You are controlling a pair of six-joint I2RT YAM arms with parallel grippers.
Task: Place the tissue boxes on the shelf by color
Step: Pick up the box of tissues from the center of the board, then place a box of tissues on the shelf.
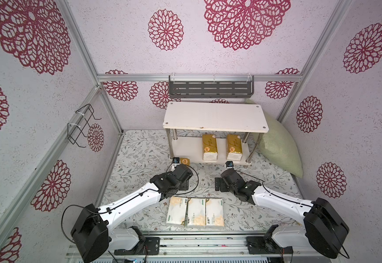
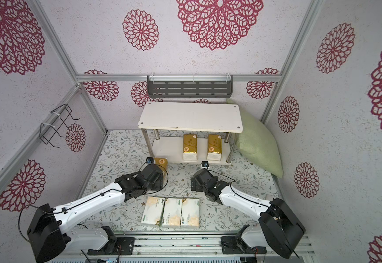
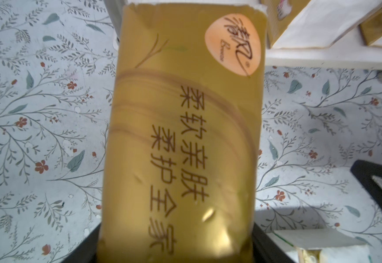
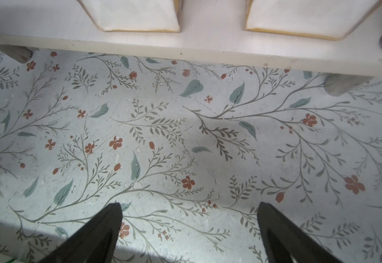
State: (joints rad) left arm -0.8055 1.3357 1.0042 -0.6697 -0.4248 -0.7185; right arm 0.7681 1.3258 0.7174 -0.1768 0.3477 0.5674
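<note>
My left gripper (image 3: 174, 250) is shut on a shiny gold tissue pack (image 3: 181, 136), which it holds just in front of the shelf's left end (image 1: 184, 161). The shelf (image 1: 215, 116) is a white two-board stand at the back. Two more gold packs (image 1: 209, 146) (image 1: 234, 146) lie side by side on its lower board. Three white packs with orange blotches (image 1: 195, 212) lie in a row near the front edge, between the arm bases. My right gripper (image 4: 189, 218) is open and empty over the flowered mat, just before the lower board (image 4: 208, 52).
A pale green pillow (image 1: 279, 145) leans in the back right corner beside the shelf. A dark grey slotted rack (image 1: 210, 88) hangs on the back wall above it. A black wire holder (image 1: 83, 125) is fixed to the left wall.
</note>
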